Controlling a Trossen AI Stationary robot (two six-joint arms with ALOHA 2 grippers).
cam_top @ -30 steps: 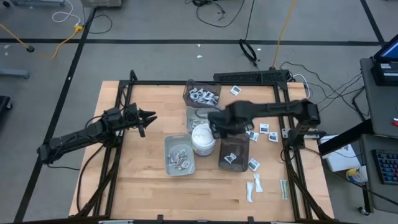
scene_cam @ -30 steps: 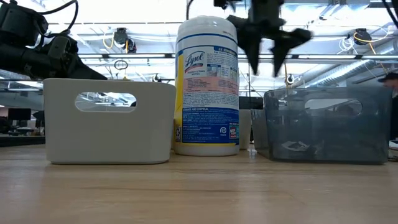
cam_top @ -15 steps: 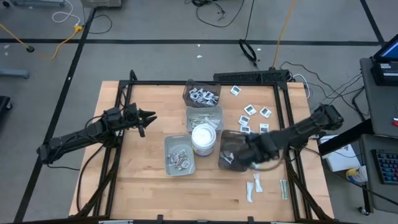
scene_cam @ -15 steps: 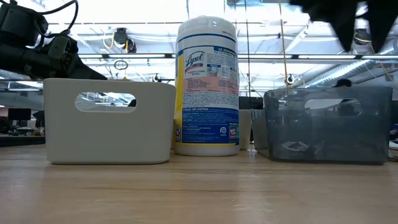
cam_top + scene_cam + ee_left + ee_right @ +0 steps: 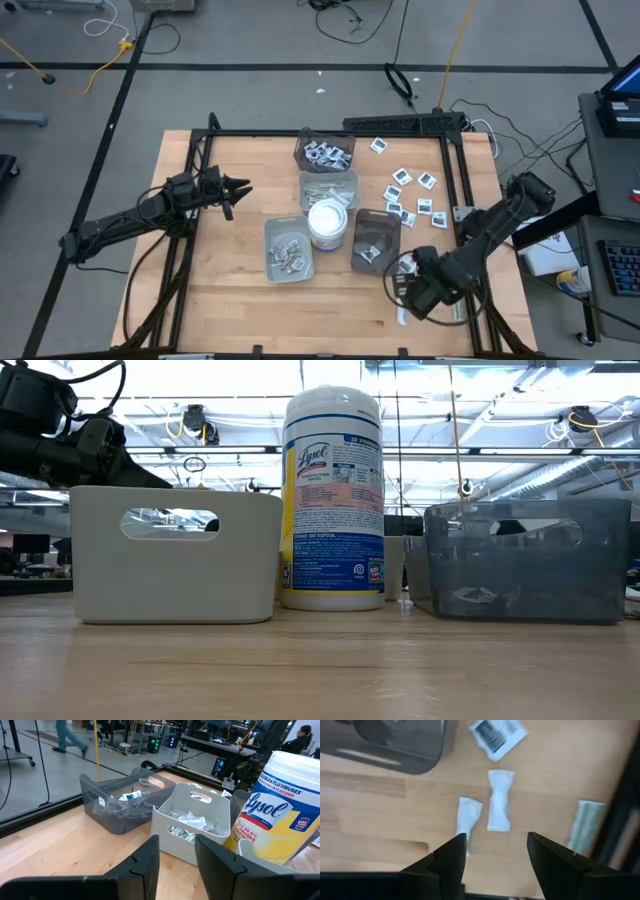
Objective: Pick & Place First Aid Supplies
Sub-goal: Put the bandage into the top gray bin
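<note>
Square white packets (image 5: 412,193) lie scattered on the wood at the table's right; one (image 5: 497,735) lies by the dark tray (image 5: 395,745). Two narrow white strips (image 5: 500,800) (image 5: 468,817) and a pale green strip (image 5: 585,827) lie flat near the table's near right corner. My right gripper (image 5: 496,845) (image 5: 418,290) hangs open above these strips, pointing down, with nothing between its fingers. My left gripper (image 5: 235,190) (image 5: 176,852) waits at the table's left, level and open, facing the trays.
A far dark tray (image 5: 325,152), a grey tray (image 5: 328,188) and a near grey tray (image 5: 288,250) hold packets. The white wipes tub (image 5: 327,225) stands between them, beside a dark tray (image 5: 376,242). A black frame rail (image 5: 462,260) runs along the table's right side.
My right gripper has swung from above the trays in the table's middle toward the near right corner, rolling at the wrist and leaving the low view. It now hangs over the loose strips, still open.
</note>
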